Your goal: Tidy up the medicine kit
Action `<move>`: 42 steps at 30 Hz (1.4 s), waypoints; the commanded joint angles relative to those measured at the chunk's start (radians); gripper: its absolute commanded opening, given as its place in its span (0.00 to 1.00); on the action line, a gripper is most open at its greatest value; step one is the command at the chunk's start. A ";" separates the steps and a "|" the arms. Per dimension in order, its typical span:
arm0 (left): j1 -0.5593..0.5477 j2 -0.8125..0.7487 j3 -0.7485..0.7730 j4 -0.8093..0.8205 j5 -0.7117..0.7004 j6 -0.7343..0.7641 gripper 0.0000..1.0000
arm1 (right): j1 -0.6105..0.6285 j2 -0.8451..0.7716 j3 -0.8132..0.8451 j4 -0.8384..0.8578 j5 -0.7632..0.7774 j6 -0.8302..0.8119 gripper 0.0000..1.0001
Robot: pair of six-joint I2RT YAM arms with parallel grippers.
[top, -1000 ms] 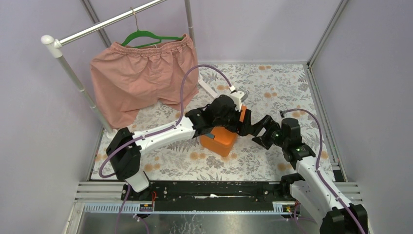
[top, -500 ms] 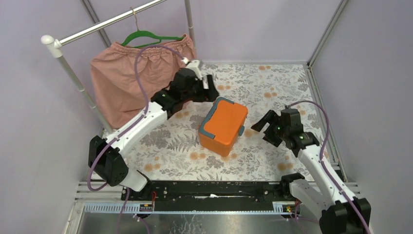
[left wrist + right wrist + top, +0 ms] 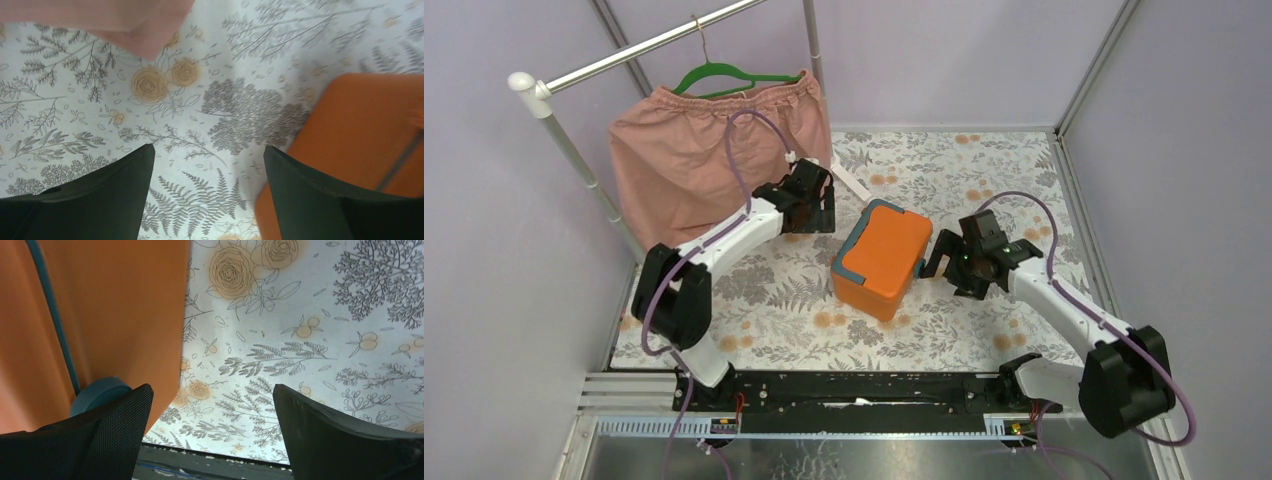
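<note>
Orange kit (image 3: 883,260), lid down, mid-desk (image 3: 984,330) | left claw (image 3: 816,197) spread, bare, just beyond far-left corner | right claw (image 3: 944,256) spread, bare, beside right wall | packed or pending: cannot tell | keep clear of shorts (image 3: 709,160)

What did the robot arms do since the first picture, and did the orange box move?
The left tool lifted off the orange box and swung back toward the pink shorts, open and empty. The right tool pulled away, then came back beside the box, also open. The box now shows its closed lid and sits in the same spot; the shorts stayed hanging.
</note>
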 commanded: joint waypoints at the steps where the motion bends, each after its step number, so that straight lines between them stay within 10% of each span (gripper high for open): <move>1: -0.017 0.068 0.009 -0.079 -0.030 0.053 0.88 | 0.048 0.075 0.069 -0.015 0.090 -0.022 1.00; 24: -0.248 0.148 0.013 -0.040 0.065 0.068 0.88 | 0.096 0.135 0.008 0.227 -0.041 0.071 1.00; 42: -0.133 0.033 -0.005 -0.040 -0.041 0.014 0.88 | 0.073 -0.032 0.031 -0.027 0.301 -0.072 1.00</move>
